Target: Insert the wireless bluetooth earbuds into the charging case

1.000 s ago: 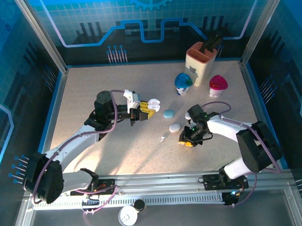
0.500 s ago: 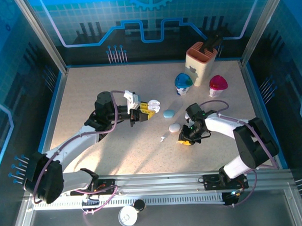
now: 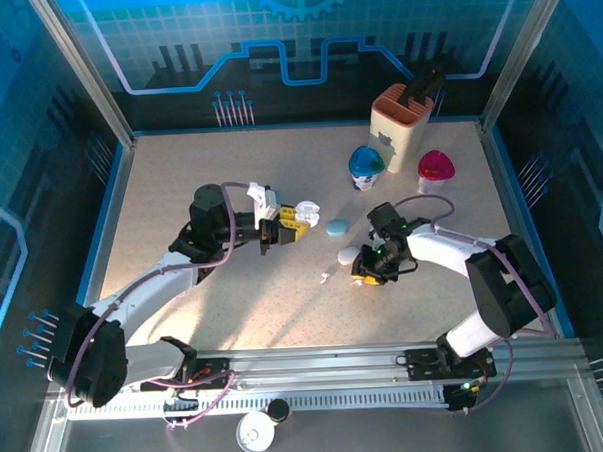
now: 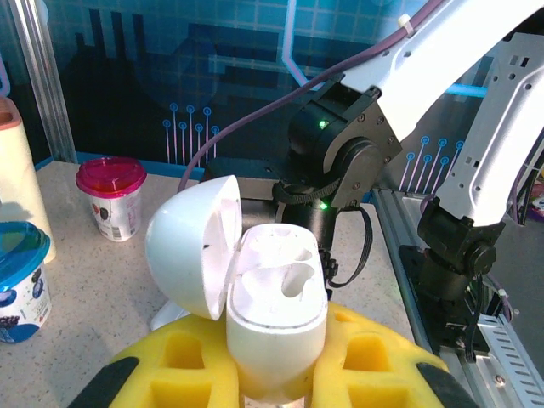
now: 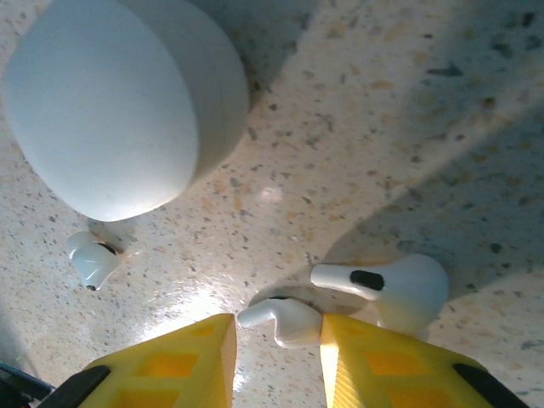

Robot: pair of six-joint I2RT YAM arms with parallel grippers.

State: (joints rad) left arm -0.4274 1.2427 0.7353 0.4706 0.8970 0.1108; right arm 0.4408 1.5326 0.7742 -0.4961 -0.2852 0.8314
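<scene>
Charging case (image 4: 276, 323), lid open, sits clamped in my left claw (image 3: 293, 218), and to the right my right claw (image 5: 278, 340) is down at the table (image 5: 425, 127), tips apart w/ one white earbud (image 5: 285, 319) between them, can't tell if pinched.

Three cases (image 3: 337, 226), two cups (image 3: 366, 167), maybe three earbuds (image 5: 382, 285).

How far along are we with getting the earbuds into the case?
Done: the left end effector holds the charging case with its lid open; both wells look empty. In hand: the right end effector straddles one white earbud lying on the table; whether it is clamped is unclear. Left: seat it, then the second earbud beside it.
</scene>
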